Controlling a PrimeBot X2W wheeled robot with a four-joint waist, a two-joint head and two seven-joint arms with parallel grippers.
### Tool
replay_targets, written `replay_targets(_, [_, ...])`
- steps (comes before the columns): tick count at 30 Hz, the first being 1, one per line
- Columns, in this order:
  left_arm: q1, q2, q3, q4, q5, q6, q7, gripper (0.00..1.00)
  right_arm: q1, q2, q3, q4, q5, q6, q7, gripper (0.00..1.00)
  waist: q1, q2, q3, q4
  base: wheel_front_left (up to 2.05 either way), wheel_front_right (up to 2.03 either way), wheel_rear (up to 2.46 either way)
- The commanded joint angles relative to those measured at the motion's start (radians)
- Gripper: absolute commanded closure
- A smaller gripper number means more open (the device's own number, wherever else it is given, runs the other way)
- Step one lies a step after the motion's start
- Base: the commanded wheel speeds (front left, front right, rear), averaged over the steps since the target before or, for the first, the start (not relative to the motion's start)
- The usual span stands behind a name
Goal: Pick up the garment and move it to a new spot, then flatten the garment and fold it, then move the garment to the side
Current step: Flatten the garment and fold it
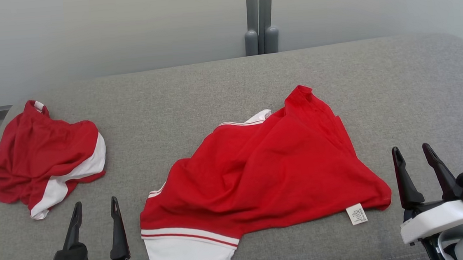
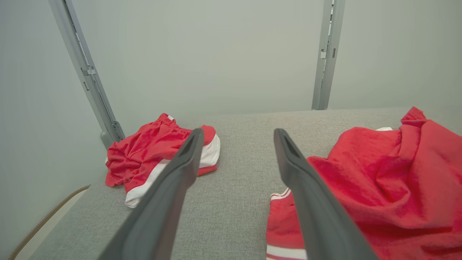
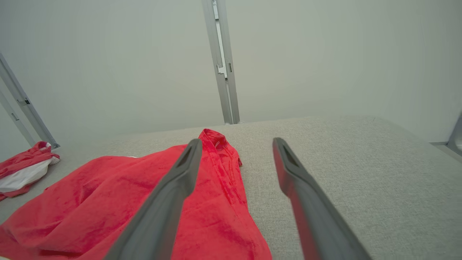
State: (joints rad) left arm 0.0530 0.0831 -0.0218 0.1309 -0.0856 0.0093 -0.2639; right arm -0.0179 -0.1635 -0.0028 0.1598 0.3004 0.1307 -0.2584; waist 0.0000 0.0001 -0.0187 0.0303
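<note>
A red garment [image 1: 268, 172] with white trim lies crumpled but spread in the middle of the grey padded surface [image 1: 212, 90], its white part hanging toward the near edge and a small label at its lower right. The same garment [image 2: 389, 187] lies right of my left gripper [image 2: 238, 135], and the garment [image 3: 119, 202] spreads left of and under my right gripper [image 3: 236, 142]. In the head view my left gripper [image 1: 96, 206] stands open at the garment's lower left. At its lower right my right gripper [image 1: 413, 151] is open too. Neither touches the cloth.
A second red and white garment [image 1: 43, 157] lies bunched at the far left of the surface, near its edge; this bunched garment [image 2: 158, 155] also lies ahead of my left fingers. A grey post [image 1: 259, 16] stands behind the surface against the pale wall.
</note>
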Motion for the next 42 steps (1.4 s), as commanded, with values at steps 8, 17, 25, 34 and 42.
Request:
replay_targets(8, [0.012,0.002,0.007,-0.007,-0.001,-0.004,0.0,0.0,0.01,0.022,-0.007,0.003,-0.019,0.0,-0.007,0.0,0.0,-0.0001,-0.001,-0.017,0.0,0.0,0.0])
replay_targets(17, [0.003,-0.003,0.004,0.003,0.002,-0.005,0.0,0.0,0.004,0.034,-0.01,0.017,-0.028,0.0,-0.008,0.0,0.0,-0.0001,0.002,-0.02,0.0,0.0,0.0])
replay_targets(25, [-0.006,-0.006,0.004,0.008,0.006,-0.005,0.0,0.0,-0.003,0.031,-0.011,0.029,-0.022,0.0,-0.008,0.0,0.0,-0.0001,0.003,-0.018,0.0,0.0,0.0])
replay_targets(34, [-0.009,-0.005,0.009,0.011,0.008,-0.008,0.0,0.0,-0.006,0.036,-0.005,0.034,-0.023,0.0,-0.008,0.0,0.0,-0.0001,0.004,-0.017,0.0,0.0,0.0])
replay_targets(42, [-0.013,-0.007,0.011,0.011,0.007,-0.013,0.0,0.0,-0.01,0.033,-0.003,0.039,-0.025,0.0,-0.008,0.0,0.0,-0.0001,0.006,-0.019,0.0,0.0,0.0])
